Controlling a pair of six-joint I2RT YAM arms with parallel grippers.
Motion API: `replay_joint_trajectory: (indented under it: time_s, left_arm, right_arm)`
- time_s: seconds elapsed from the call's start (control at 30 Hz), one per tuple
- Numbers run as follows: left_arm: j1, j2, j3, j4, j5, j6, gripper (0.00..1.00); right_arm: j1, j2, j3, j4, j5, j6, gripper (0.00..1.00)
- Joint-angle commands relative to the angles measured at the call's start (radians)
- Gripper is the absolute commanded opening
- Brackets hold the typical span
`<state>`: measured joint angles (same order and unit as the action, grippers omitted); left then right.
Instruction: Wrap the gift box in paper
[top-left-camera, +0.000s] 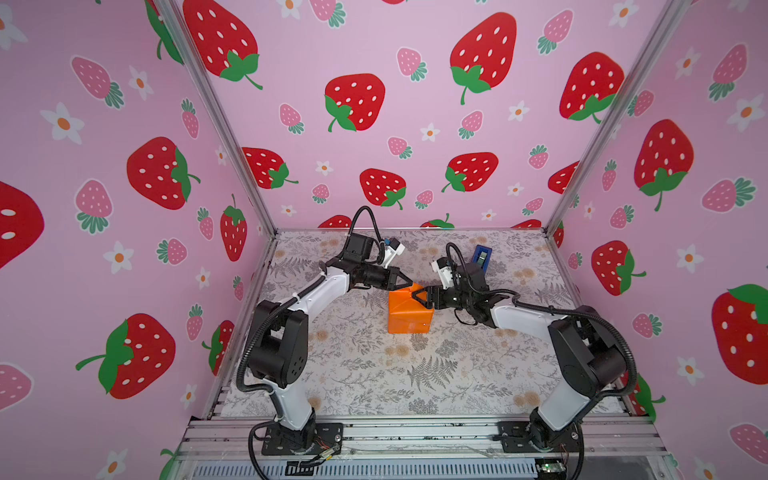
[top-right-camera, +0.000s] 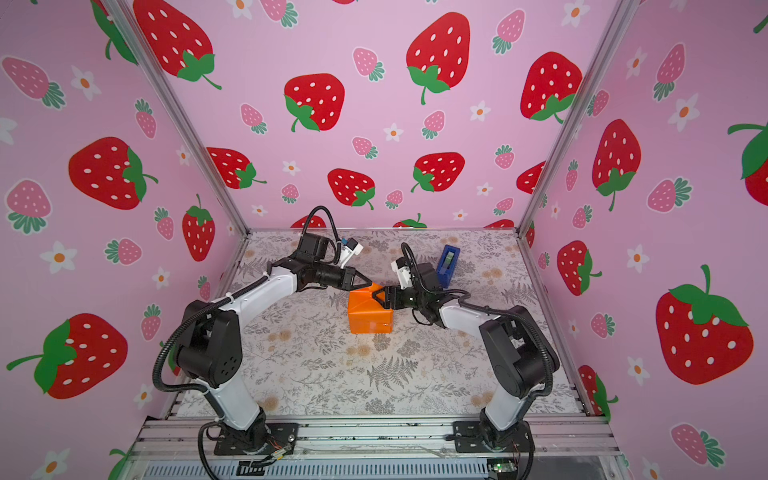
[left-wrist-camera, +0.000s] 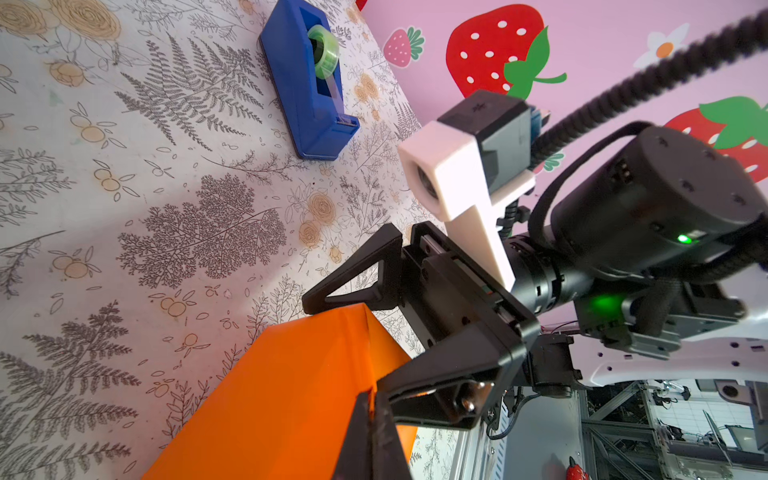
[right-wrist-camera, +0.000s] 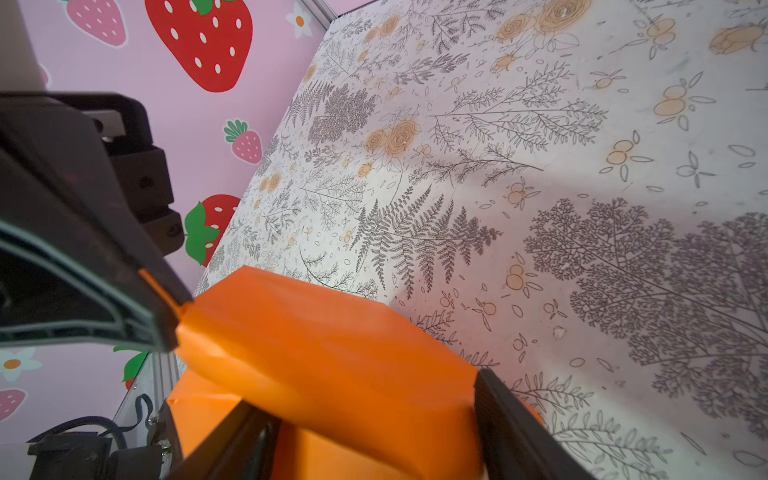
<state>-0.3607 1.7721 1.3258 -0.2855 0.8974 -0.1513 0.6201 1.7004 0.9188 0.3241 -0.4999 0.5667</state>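
Paper hides the gift box at tabletop centre. Left claw, clamped on the 12 o'clock flap, likely holds it taut; right claw, spread, straddles the 2 o'clock fold, presumably to crease it.

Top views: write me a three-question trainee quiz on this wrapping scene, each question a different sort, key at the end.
1. True or false: the tape dispenser touches the paper.
2. Fill in: the right gripper's jaws stand ___, astride the wrapped parcel's end.
3. Which gripper is shut, pinching a paper flap at the parcel's far corner? A) left gripper B) right gripper C) both

Key: 1 false, it stands apart on the table covering; 2 open; 3 A.
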Motion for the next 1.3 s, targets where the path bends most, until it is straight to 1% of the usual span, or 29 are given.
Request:
replay_joint_trajectory:
  time_s: [0.0,0.17,0.3,0.63,0.83,0.93,1.07,1.27]
  left_arm:
    - [-0.020,-0.049,-0.021,0.023,0.080,-0.006,0.00]
    - [-0.019,-0.037,-0.036,-0.011,0.074,0.008,0.00]
    - [-0.020,-0.028,-0.033,-0.015,0.072,0.012,0.00]
    - [-0.020,-0.009,-0.037,-0.006,0.071,0.004,0.00]
    - [-0.019,-0.012,-0.032,-0.016,0.072,0.009,0.00]
    - [-0.020,-0.011,-0.025,-0.017,0.075,0.006,0.00]
    - [-0.021,-0.018,-0.022,-0.021,0.106,0.001,0.00]
    - [-0.036,-0.031,-0.030,-0.109,0.133,0.044,0.00]
  right_arm:
    - [0.006,0.051,-0.034,-0.137,0.034,-0.020,0.73]
    - [0.006,0.035,-0.019,-0.148,-0.004,-0.042,0.73]
    - [0.006,-0.002,-0.002,-0.195,-0.032,-0.063,0.73]
    - [-0.014,-0.139,-0.049,-0.261,0.004,-0.045,0.73]
    - [-0.016,-0.174,-0.066,-0.305,-0.006,-0.059,0.73]
    - [-0.016,-0.173,-0.074,-0.315,-0.022,-0.067,0.73]
    - [-0.016,-0.136,-0.069,-0.327,-0.015,-0.073,0.71]
    - [-0.020,-0.098,-0.067,-0.329,-0.003,-0.069,0.70]
